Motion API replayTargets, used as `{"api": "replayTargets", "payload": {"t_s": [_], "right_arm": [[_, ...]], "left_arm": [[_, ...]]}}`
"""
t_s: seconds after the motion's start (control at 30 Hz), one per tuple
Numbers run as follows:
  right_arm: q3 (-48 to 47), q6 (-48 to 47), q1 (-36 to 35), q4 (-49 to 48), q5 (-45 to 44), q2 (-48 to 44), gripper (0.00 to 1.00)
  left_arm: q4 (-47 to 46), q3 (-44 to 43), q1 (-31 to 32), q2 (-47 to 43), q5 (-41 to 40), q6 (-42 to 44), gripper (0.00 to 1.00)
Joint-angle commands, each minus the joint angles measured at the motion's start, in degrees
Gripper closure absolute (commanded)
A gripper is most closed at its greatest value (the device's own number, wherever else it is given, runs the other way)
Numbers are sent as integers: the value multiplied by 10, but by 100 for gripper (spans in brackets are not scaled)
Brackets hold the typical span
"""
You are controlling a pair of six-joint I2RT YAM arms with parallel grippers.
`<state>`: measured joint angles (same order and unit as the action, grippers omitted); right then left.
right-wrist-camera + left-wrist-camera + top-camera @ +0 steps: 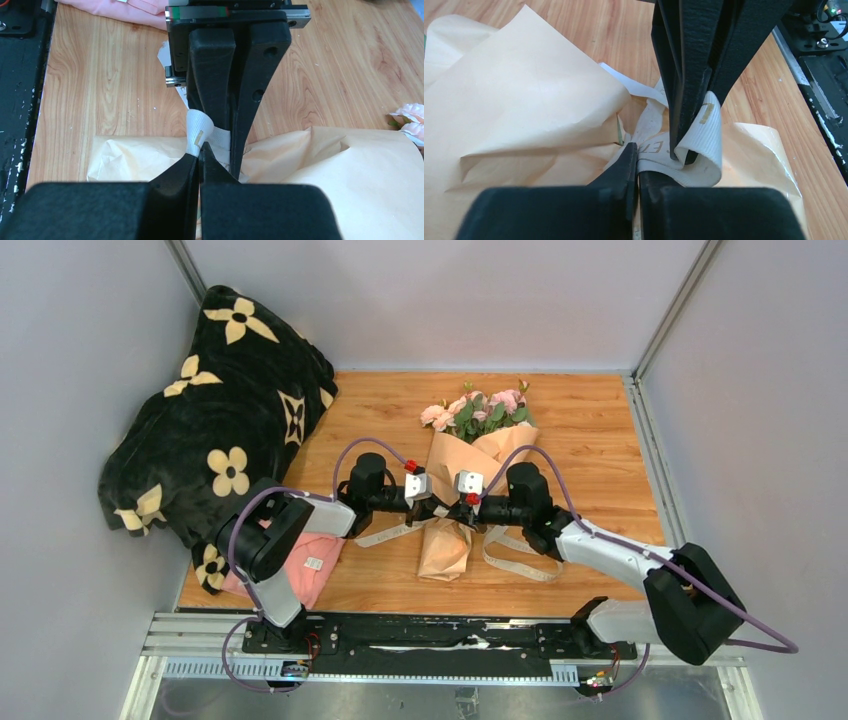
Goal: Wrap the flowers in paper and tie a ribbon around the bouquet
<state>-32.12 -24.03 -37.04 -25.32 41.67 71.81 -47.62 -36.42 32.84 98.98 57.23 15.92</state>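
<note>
Jaws of the left gripper (638,159) pressed together on a flat band of the ribbon (706,142), tips meeting with the cream fabric caught between them. Right gripper (200,156) likewise clamped, its narrow tips pinching a folded loop of the same ribbon. Both grippers sit tip to tip, nearly touching, over the narrow waist of the bouquet (470,455), one reaching in from each side. Ribbon bunched into a knot-like wad at that waist, printed marks visible on it; two loose tails trail out across the table (590,430), one to the left and a longer one curling to the right and toward the near edge. Paper (524,100) peach-orange, creased, flaring wide above the waist and gathered into a crumpled stub below it. Flowers (475,410) pink and cream with green leaves, heads spilling from the wide end of the cone toward the far side of the table. Bouquet lies flat on the wood, roughly centred, stem end toward the arm bases. Black blanket (220,430) with cream flower prints heaped in the far-left corner, well apart from the bouquet. Pink cloth (305,575) lies near the left arm's base, beside the blanket's lower edge.
</note>
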Motion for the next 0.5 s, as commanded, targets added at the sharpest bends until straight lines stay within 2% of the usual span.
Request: {"api": "replayTargets", "payload": {"t_s": [0.0, 0.1, 0.2, 0.3, 0.47], "right_arm": [[-12, 13, 9, -15, 14, 3, 100], [-30, 25, 8, 28, -8, 0, 95], [-71, 61, 11, 140, -72, -16, 79], [-106, 118, 17, 270, -124, -50, 60], [-101, 266, 50, 386, -207, -120, 47]], "left_arm": [[-28, -7, 5, 7, -10, -3, 100], [-29, -3, 5, 5, -16, -5, 100], [-29, 6, 5, 0, -36, -15, 100], [-29, 16, 5, -5, -64, -33, 100], [-29, 32, 6, -15, -98, -48, 100]]}}
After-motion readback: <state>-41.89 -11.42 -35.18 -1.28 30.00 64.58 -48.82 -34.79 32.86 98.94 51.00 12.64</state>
